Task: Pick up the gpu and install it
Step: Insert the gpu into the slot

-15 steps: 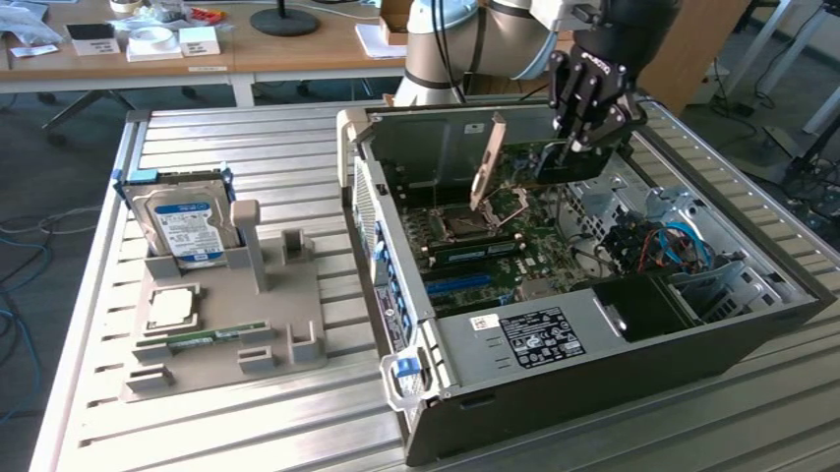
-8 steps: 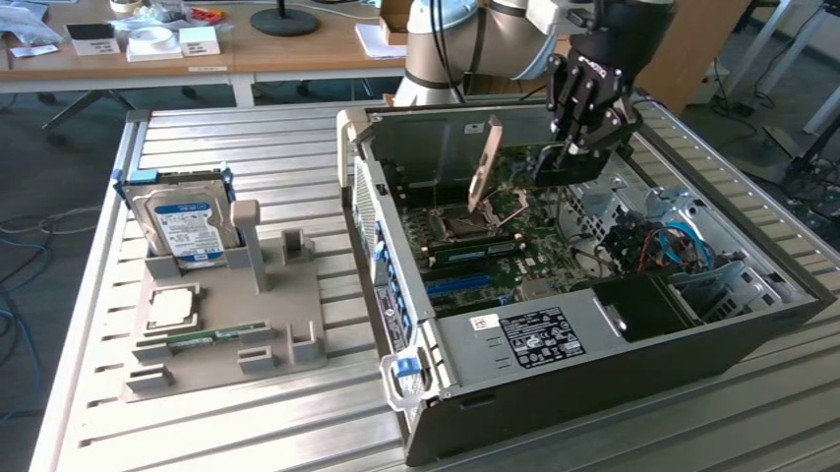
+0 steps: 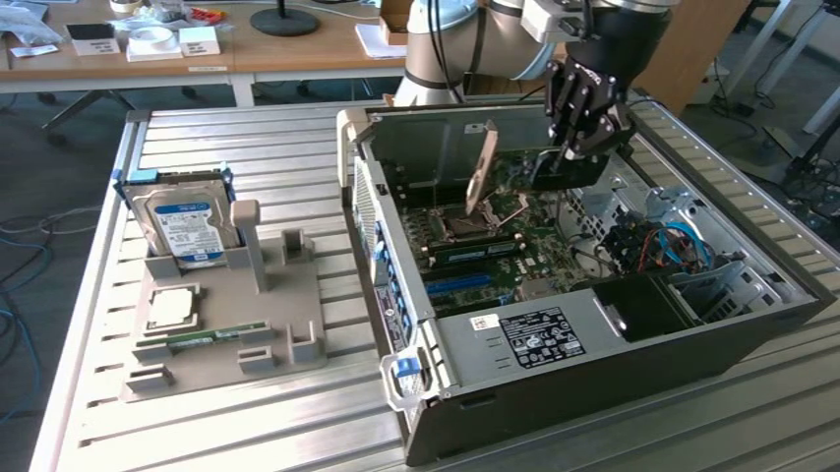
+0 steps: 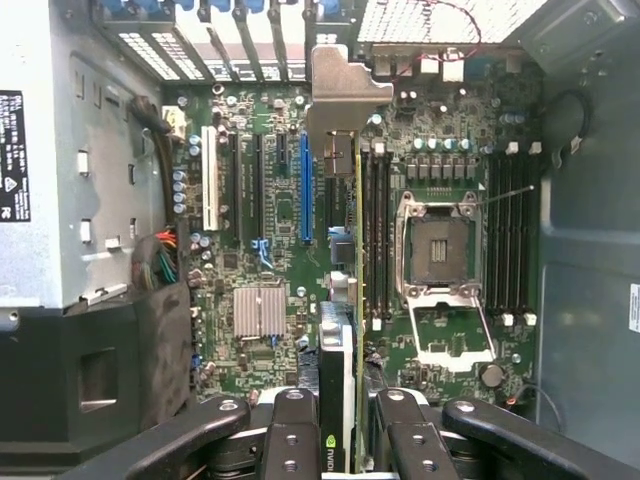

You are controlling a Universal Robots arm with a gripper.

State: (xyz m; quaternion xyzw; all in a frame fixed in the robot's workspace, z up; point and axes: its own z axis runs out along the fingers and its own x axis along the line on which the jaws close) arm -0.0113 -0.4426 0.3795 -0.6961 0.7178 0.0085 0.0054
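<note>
Wrist view: gripper (image 4: 350,440) fingers clamped narrow on the gpu (image 4: 357,330), card held edge-on above the motherboard (image 4: 262,355) inside the case (image 3: 591,369) (bracket toward rear slots). Pickup done; card apparently not yet seated, install outstanding.

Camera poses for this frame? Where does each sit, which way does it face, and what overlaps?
Exterior view: off the arm, raised, angled down at the table and open PC case; shows the arm and gripper.
Wrist view: on the wrist, facing into the case at the motherboard; shows the gripper's fingers clamped on the gpu.
Shared: gpu, motherboard, CPU socket.
</note>
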